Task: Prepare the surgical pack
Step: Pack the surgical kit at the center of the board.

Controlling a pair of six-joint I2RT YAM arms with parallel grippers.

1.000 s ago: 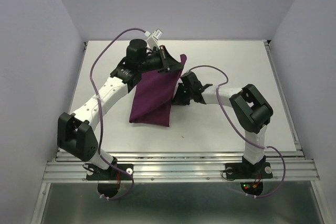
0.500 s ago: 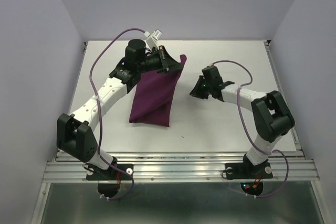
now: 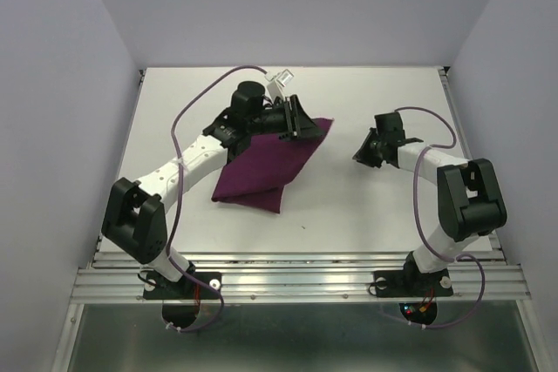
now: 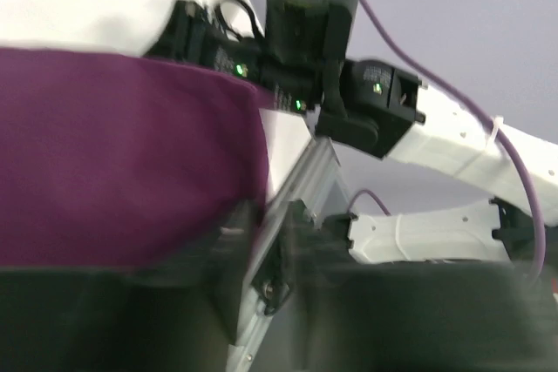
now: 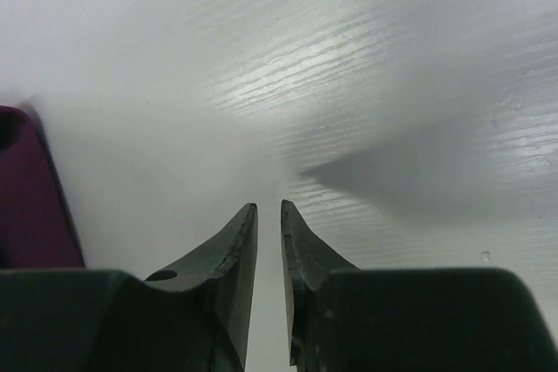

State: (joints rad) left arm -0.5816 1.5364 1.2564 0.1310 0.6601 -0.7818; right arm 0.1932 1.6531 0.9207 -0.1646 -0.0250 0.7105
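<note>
The dark-purple cloth (image 3: 261, 167) lies folded on the white table (image 3: 375, 206), left of the middle; its upper right corner is drawn out to the right. My left gripper (image 3: 302, 123) is shut on that upper edge. In the blurred left wrist view the cloth (image 4: 113, 154) fills the left side above the dark fingers (image 4: 218, 259). My right gripper (image 3: 360, 155) hovers low over bare table, apart from the cloth, with its jaws almost together and nothing between them (image 5: 268, 208). A strip of cloth (image 5: 26, 189) shows at the left edge of the right wrist view. The tray, scissors, tweezers, gauze and packets are out of view.
Purple cables (image 3: 196, 102) loop above both arms. Light walls close the table in at the left, back and right. A metal rail (image 3: 296, 272) runs along the near edge by the arm bases.
My right gripper has drawn back to the right, off the cloth's right edge. My left gripper has moved right and a little nearer, pulling the cloth's upper corner out with it.
</note>
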